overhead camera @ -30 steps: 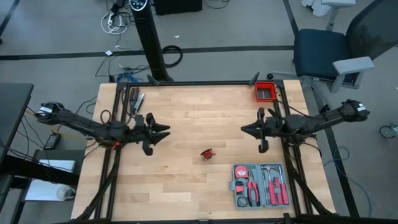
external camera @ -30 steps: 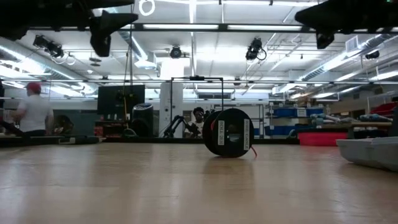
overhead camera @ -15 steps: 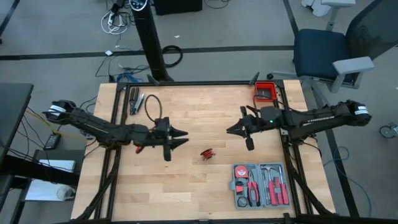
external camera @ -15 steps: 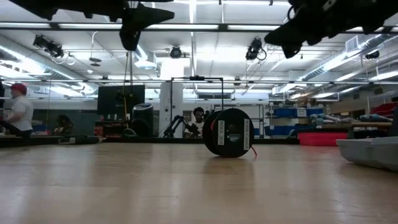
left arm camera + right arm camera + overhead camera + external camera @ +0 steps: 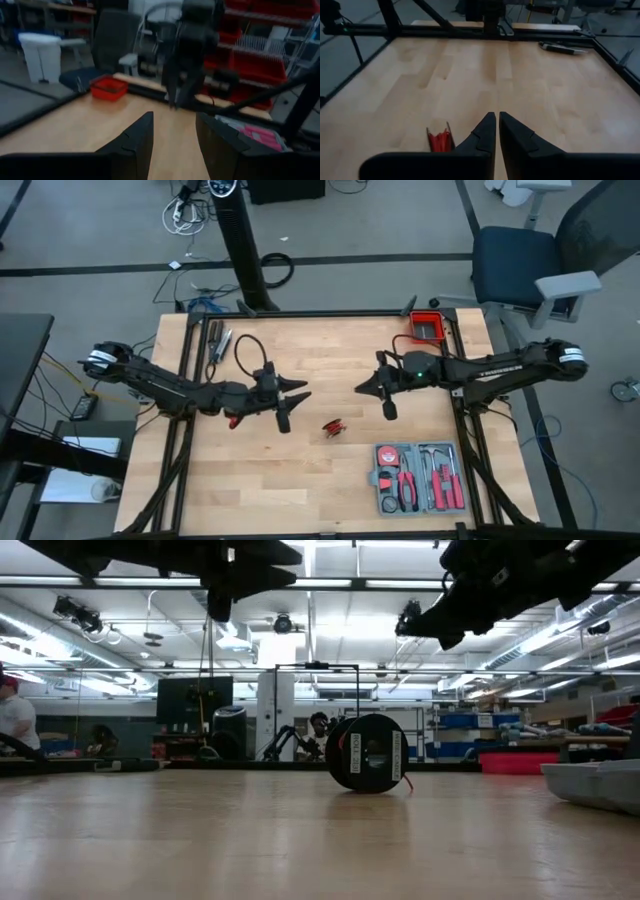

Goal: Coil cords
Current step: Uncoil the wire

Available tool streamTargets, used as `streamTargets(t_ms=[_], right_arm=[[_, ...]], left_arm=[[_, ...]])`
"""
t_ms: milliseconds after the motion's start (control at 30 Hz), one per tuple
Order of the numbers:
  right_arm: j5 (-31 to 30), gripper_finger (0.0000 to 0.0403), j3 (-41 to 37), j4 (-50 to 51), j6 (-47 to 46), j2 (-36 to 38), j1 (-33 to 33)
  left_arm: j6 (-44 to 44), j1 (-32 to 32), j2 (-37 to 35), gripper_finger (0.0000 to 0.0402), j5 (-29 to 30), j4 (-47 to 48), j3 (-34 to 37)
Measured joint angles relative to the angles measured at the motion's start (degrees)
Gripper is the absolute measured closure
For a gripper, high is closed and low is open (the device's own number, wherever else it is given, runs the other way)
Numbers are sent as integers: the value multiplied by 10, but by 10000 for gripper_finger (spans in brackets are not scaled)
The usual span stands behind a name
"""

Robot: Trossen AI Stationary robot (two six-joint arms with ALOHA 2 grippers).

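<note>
Both arms have reached further inward over the table [image 5: 300, 480] since a second ago; the left gripper [image 5: 297, 394], fingers spread, and the right gripper [image 5: 362, 389], fingers nearly together, flank the gap above the cord [image 5: 333, 426]; thin bright red thread on a small dark round spool, it sits untouched on pale wood planks, just short of both.

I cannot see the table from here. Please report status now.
Left gripper open, right gripper shut, both above table. Red cord spool on wood between them, untouched. Nothing in the way.
</note>
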State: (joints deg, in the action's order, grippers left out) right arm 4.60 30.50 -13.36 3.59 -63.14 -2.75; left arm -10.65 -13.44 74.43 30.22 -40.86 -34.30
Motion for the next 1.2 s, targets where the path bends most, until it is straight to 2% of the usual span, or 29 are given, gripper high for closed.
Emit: streamTargets(t_ms=[100,200,367,533,667,867,1200], right_arm=[[0,385,0,-32,10,-27,-6],[1,388,1,-56,11,-55,-8],[13,385,31,-53,13,-121,-8],[88,373,84,36,39,-176,-8],[102,356,119,78,67,-205,1],[113,339,156,99,87,-244,18],[116,337,161,89,91,-264,27]], left_arm=[[24,4,-1,250,-16,-2,0],[23,10,-1,250,-38,38,0],[-32,21,0,250,-42,133,0],[-73,26,0,250,-101,153,0],[-78,25,0,250,-144,150,0],[-81,25,0,250,-144,162,0],[-91,22,0,250,-144,167,0]])
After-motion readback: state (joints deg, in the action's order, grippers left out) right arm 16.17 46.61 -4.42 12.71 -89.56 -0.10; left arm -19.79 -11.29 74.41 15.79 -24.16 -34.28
